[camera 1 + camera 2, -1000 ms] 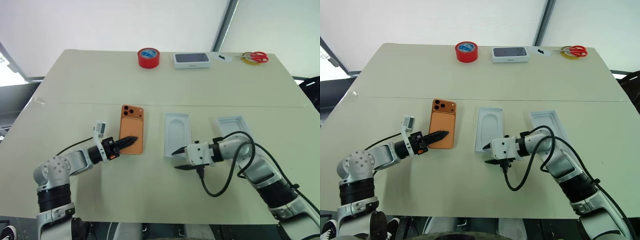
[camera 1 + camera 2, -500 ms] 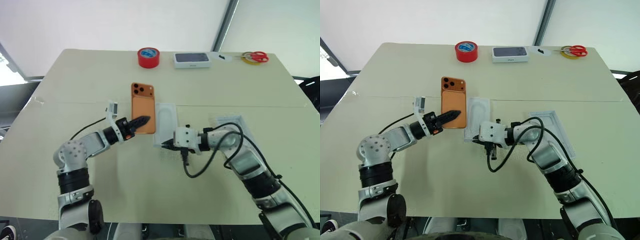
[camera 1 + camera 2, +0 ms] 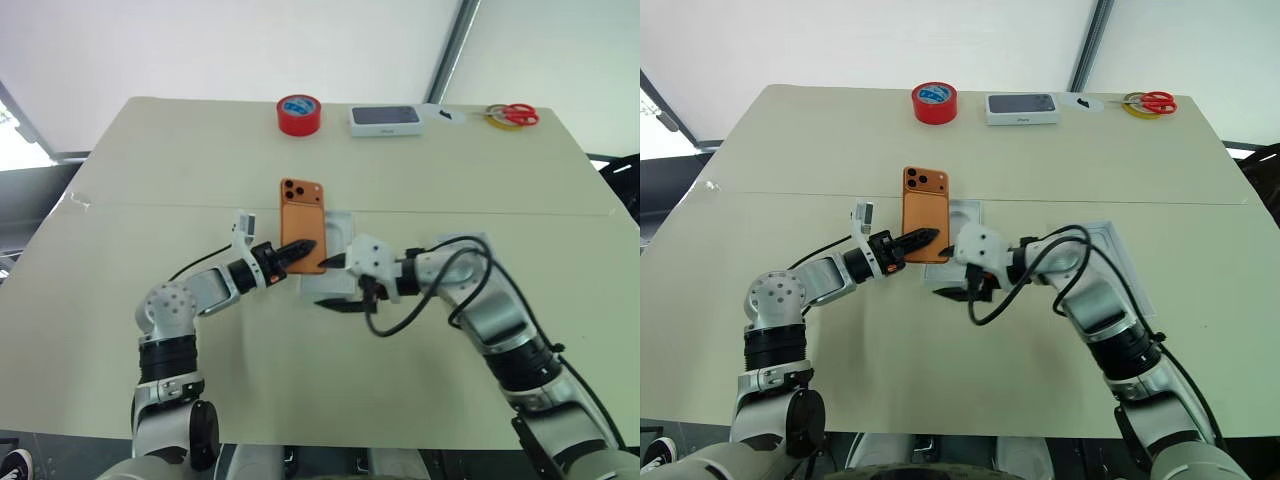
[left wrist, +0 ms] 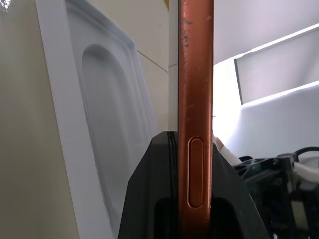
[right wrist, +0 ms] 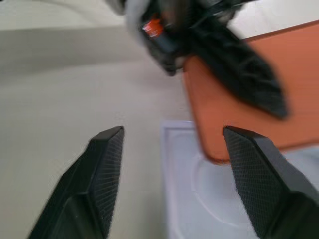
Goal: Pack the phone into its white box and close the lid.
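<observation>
While the left gripper (image 3: 300, 247) stays clamped on the lower end of the phone (image 3: 302, 222), holding it lifted with its orange back and three lenses facing up, the right gripper (image 3: 340, 283) hangs just beside it with its two black fingers spread wide and nothing between them. Under and between the two grippers lies the flat white insert (image 4: 94, 149), its oval recess facing up; it shows to the left of the phone's edge in the left wrist view, and in the head views the right gripper and the phone cover much of it. A pale rectangular shell, the white box (image 3: 1105, 238) or the lid, I cannot tell which, lies on the table behind the right forearm, partly hidden by the arm and its looping black cable (image 3: 430, 290). Along the far edge of the beige table (image 3: 180, 150) stand a roll of red tape (image 3: 299, 114), a white box with a dark top (image 3: 385, 120), and red-handled scissors (image 3: 512, 114) lying on a yellow ring. Behind the table rises a white wall with a grey slanting beam (image 3: 452, 48).
</observation>
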Action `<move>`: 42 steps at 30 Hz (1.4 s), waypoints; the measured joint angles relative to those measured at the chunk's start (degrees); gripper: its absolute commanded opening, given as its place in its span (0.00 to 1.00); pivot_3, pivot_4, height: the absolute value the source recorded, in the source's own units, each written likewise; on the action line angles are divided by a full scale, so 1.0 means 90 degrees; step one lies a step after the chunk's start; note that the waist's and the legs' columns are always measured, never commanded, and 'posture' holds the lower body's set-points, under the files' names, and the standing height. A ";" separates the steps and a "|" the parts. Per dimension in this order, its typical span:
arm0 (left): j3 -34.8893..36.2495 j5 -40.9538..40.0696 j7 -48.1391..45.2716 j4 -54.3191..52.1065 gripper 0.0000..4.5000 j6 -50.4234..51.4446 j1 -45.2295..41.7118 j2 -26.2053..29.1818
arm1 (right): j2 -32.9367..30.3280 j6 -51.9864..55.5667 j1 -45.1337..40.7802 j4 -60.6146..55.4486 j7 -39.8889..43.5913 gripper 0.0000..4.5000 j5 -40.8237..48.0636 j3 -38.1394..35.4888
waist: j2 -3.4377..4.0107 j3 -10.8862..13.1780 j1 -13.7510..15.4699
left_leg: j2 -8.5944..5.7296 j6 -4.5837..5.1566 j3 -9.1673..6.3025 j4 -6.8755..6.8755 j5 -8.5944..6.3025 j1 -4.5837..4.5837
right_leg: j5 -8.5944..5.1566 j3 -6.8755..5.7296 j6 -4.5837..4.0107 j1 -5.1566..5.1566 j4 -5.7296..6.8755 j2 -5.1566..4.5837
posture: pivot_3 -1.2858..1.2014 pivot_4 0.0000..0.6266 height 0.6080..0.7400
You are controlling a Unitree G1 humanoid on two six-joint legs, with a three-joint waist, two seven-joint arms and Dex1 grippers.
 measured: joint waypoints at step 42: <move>-0.1646 0.0609 -0.0331 -0.1035 0.83 -0.0101 0.0048 0.1101 | -0.0274 -0.2555 -0.0641 0.3238 -0.0191 0.70 -0.1058 -0.0100 | 0.0004 0.0003 -0.0027 | 0.0011 -0.0014 -0.0001 0.0002 0.0008 0.0014 | -0.0001 0.0000 0.0001 0.0015 -0.0002 0.0015 | 0.52 0.24 0.92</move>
